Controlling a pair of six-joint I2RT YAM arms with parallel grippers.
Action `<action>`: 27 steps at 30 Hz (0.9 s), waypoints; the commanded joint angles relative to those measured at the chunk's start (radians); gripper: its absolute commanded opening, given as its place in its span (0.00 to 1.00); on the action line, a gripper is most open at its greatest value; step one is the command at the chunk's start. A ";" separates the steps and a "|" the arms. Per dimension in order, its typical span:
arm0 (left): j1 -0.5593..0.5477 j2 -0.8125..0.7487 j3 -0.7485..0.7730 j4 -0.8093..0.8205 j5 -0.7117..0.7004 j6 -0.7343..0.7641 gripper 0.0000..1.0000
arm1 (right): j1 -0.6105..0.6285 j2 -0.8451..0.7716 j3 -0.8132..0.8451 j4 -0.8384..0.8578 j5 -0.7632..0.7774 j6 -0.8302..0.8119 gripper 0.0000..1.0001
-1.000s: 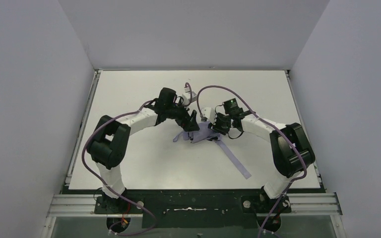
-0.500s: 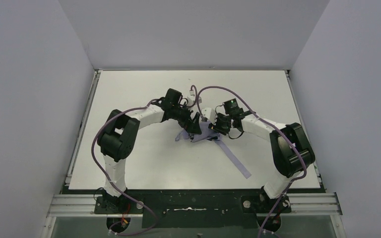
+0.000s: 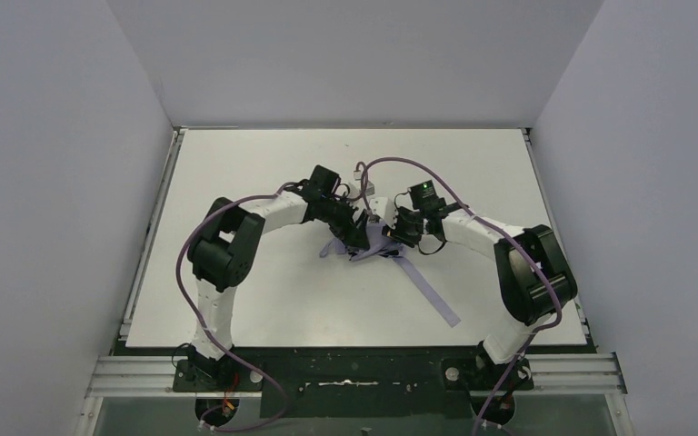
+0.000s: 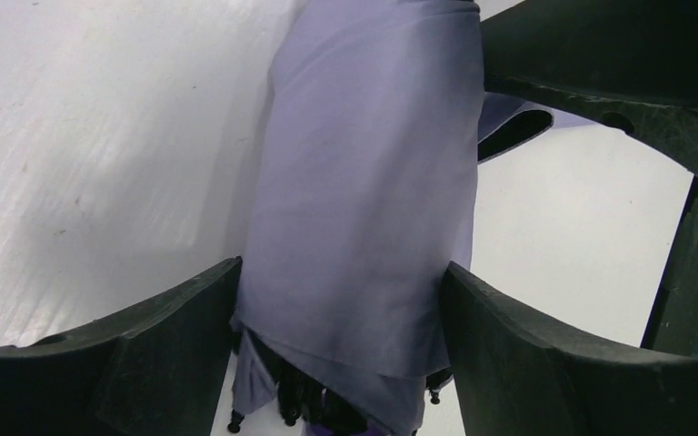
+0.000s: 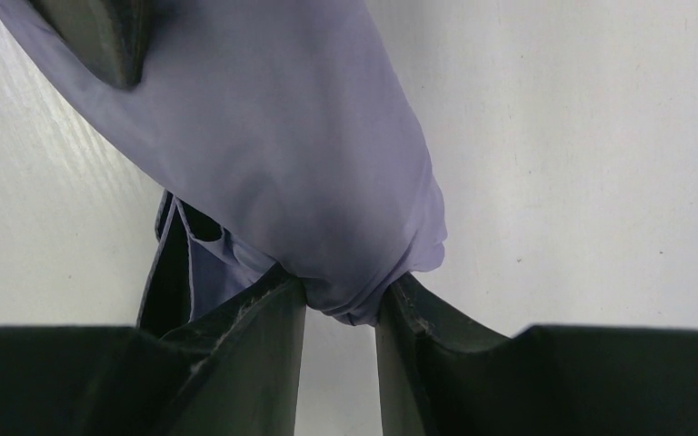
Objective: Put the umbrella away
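The umbrella (image 3: 373,247) is lying folded just past the middle of the table (image 3: 236,163), and both arms are reaching in over that same spot. The right gripper (image 5: 341,304) is pinching a bunched fold of the lavender fabric tight between its tips. The left gripper (image 4: 341,272) is straddling the rolled bundle with its fingers (image 4: 164,345) spread wide. The cloth is touching both inner faces, but I cannot tell whether they are squeezing it. Black lining and small rib tips are poking out under the lavender at the near end. A lavender strip (image 3: 432,295) is trailing from the bundle toward the table's near right corner.
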 commanded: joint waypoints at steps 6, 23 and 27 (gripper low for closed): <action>-0.060 0.045 0.046 -0.102 0.008 0.069 0.52 | 0.013 0.033 -0.022 -0.013 0.046 0.019 0.13; -0.054 0.058 0.098 -0.192 -0.082 0.101 0.00 | 0.006 -0.180 -0.041 0.060 0.032 0.269 0.54; -0.054 0.058 0.101 -0.205 -0.097 0.112 0.00 | 0.003 -0.306 -0.083 0.117 0.028 0.452 0.58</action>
